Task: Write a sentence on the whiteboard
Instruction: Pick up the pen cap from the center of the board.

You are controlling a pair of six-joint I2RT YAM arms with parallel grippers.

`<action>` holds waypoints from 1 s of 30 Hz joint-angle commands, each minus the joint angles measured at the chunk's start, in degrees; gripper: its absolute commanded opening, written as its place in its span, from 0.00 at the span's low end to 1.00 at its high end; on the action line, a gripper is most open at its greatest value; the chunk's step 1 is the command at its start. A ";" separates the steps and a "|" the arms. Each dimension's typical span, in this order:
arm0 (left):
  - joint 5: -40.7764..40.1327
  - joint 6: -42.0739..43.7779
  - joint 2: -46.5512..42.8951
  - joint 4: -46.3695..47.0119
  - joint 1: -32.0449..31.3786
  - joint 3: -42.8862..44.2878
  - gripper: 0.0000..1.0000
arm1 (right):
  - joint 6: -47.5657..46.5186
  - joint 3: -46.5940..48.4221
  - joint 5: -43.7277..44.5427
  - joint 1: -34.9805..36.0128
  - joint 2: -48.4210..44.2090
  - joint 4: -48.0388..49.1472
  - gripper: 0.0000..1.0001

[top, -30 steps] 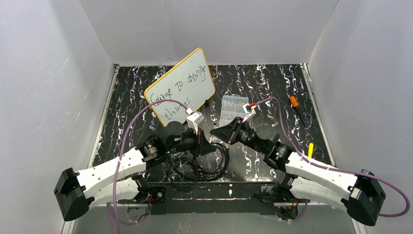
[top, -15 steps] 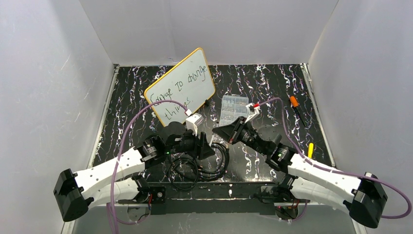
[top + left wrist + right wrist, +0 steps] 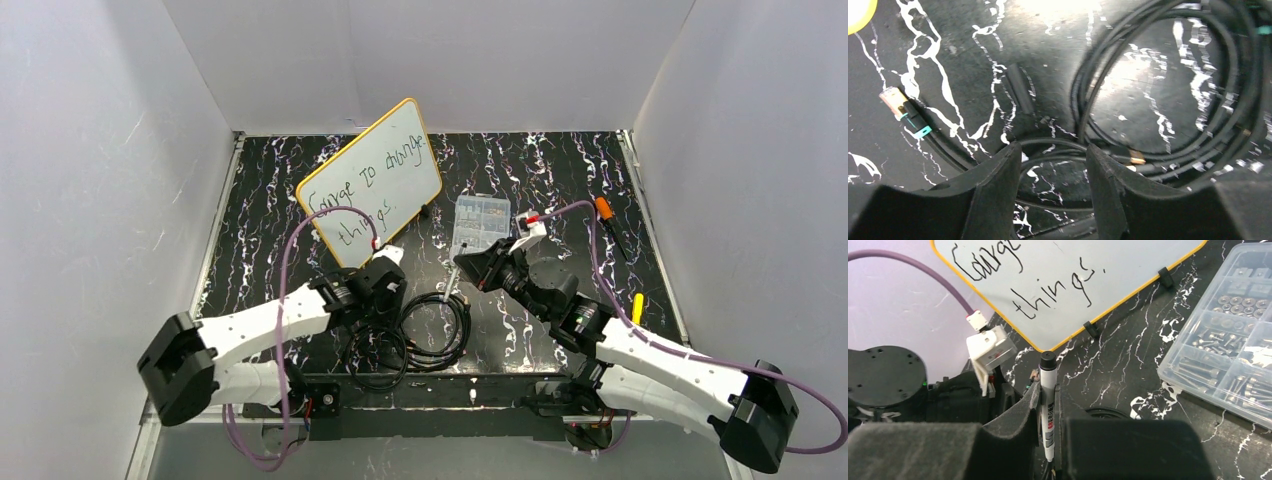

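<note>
Marbled table [image 3: 560, 170], yellow-rimmed whiteboard [image 3: 385, 142], handwritten sentence [image 3: 365, 181]

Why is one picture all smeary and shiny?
Left wrist view: motion-blurred, coiled black cables streaky, white glare on the glossy black marbled table. Right wrist view: dark handwritten lettering on the yellow-rimmed white whiteboard is crisp. Top view: evenly lit, sharp.

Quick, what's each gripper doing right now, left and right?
Left gripper: open, holding nothing.
Right gripper: closed on a marker.
</note>
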 commanded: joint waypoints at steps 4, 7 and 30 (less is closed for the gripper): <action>-6.16 -1.25 7.75 -0.40 2.70 2.23 0.43 | -3.07 2.60 1.40 -0.10 0.24 -0.06 0.01; -6.07 -0.92 10.22 0.57 3.72 2.62 0.39 | -3.34 2.22 2.18 -0.10 -0.48 -0.38 0.01; -3.07 1.03 8.69 12.41 5.92 -4.54 0.00 | -2.79 2.06 2.44 -0.10 -2.79 -0.87 0.01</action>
